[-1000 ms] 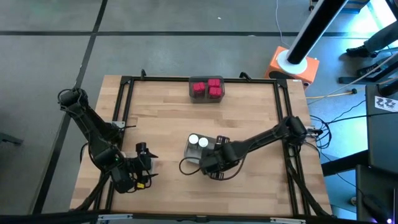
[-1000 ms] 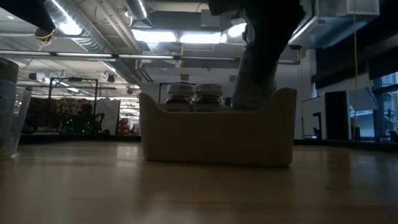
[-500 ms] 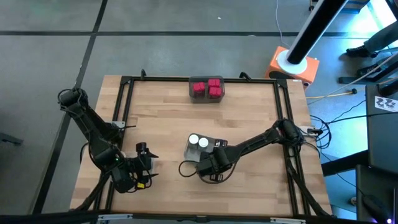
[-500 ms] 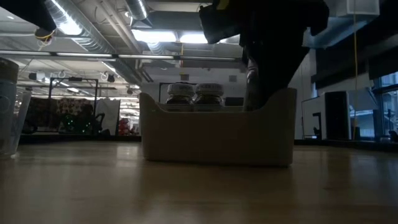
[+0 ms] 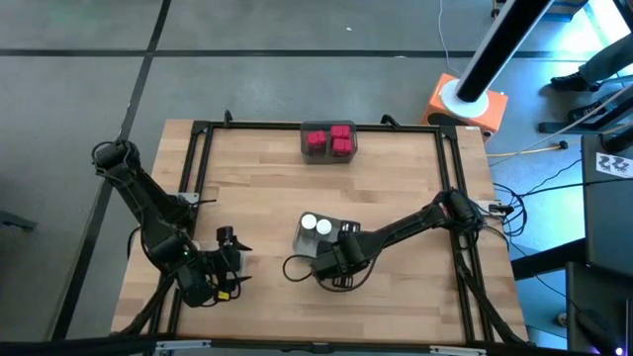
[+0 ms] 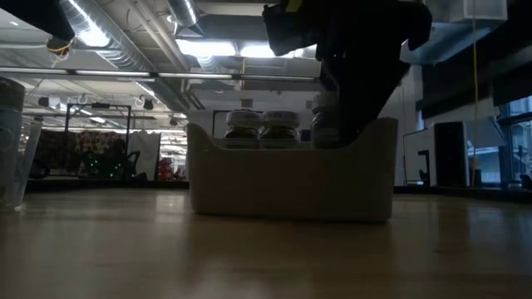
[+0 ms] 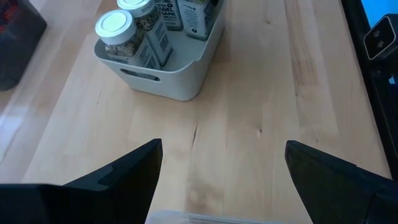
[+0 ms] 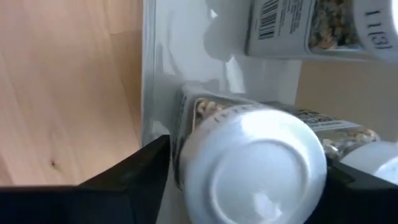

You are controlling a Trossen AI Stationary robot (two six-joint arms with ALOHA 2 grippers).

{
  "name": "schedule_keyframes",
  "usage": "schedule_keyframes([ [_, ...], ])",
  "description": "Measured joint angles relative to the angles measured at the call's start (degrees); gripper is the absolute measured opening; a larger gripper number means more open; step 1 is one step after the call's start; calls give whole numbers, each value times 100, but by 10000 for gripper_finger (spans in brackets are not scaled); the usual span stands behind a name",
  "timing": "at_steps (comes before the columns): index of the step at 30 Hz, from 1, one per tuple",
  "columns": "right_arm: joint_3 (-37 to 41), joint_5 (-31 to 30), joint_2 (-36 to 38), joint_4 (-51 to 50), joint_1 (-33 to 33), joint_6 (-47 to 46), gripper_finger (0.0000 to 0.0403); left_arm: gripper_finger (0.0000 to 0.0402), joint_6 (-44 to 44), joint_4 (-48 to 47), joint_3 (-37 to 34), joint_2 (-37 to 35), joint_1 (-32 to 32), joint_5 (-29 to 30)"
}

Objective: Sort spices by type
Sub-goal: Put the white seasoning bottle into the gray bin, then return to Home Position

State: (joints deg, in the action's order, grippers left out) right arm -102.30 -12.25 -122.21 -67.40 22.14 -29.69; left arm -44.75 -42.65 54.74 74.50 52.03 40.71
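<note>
High view: right gripper (image 5: 336, 269) reaching over near end of grey tray (image 5: 298, 240) at desk (image 5: 396, 188) middle. Two white-topped jars (image 5: 316, 225) standing in tray. Red jars (image 5: 330, 139) sitting by far edge. Left gripper (image 5: 226, 262) waiting near left corner.

Low view: third jar (image 6: 325, 126) standing upright in tray, under dark arm.

Left wrist view: fingers spread wide, holding nothing.

Right wrist view: white-topped jar (image 8: 249, 155) sitting between fingers (image 8: 127, 174); grip tight or loose, cannot tell.

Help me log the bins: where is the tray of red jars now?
In the high view, the tray of red jars sits at the table's far edge, mid-width, well apart from the white tray.
</note>
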Motion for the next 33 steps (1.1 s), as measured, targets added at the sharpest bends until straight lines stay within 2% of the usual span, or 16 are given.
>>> schedule_keyframes([
  [5, -20, 138, 8, -22, -3, 49, 307, 322, 15, 1, 0, 0, 0, 0],
  [10, -447, 716, 137, -197, 44, 155, 327, 321, 19, 1, 0, 0, 0, 0],
  [17, -920, 402, 559, -479, 307, 355, 327, 285, 215, 1, 0, -4, -180, 4],
  [21, -903, 66, 879, -492, 340, 479, 319, 240, 650, 0, 0, -76, -468, 6],
  [26, -549, -426, 1365, -475, 280, 683, 306, 162, 1282, -41, 0, -253, -851, 11],
  [29, 14, -636, 1766, -300, 122, 749, 293, 112, 1701, -121, 0, -299, -1114, -15],
  [33, 1205, -663, 2469, 493, -191, 882, 272, 47, 2156, -179, -36, -301, -1557, -16],
])
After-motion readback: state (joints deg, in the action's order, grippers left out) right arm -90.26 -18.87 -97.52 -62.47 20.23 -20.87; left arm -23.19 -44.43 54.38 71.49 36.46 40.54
